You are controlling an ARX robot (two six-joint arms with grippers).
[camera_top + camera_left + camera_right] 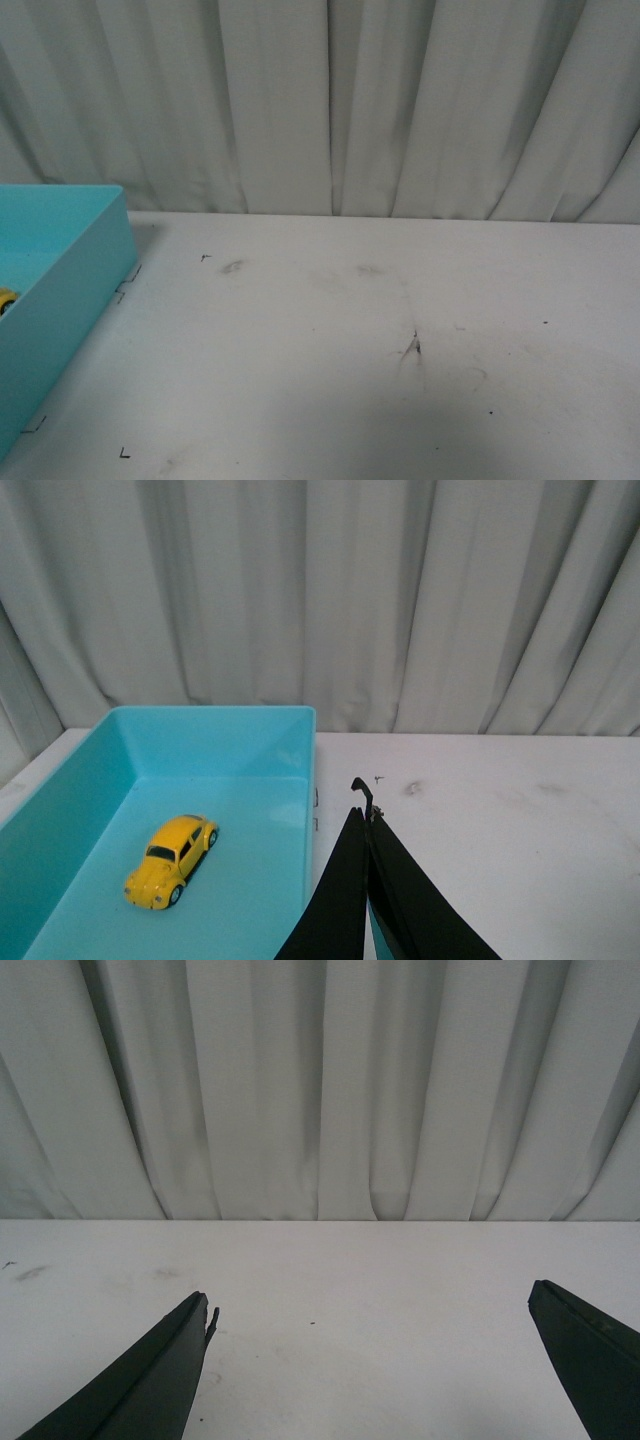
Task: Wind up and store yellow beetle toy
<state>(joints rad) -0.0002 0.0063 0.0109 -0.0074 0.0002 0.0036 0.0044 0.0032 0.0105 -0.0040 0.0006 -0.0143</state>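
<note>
1. Left gripper [366,825]: jaws closed together, the black fingers [345,900] meeting at the tips with nothing between them. It points level, to the right of the right-hand wall of the teal box [310,770], above the table.
2. Right gripper [372,1305]: jaws wide apart, empty. One dark finger sits at each side of the right wrist view with bare table [370,1280] between them.
3. Yellow beetle toy [170,860]: inside the teal box, upright on its wheels on the box floor, roughly mid-floor, clear of all four walls. Not touching either gripper.
4. Front view: only a sliver of the toy [6,299] shows at the far left edge, inside the box [70,290]. Neither arm appears in this view.
5. Teal box: open top, sits at the left end of the table [350,360]. Small black corner marks [125,453] lie on the tabletop near its wall.
6. Tabletop: white, with grey smudges and a dark scuff [413,348] near the middle.
7. Background: pale pleated curtain [330,100] behind the table's far edge in all three views.
</note>
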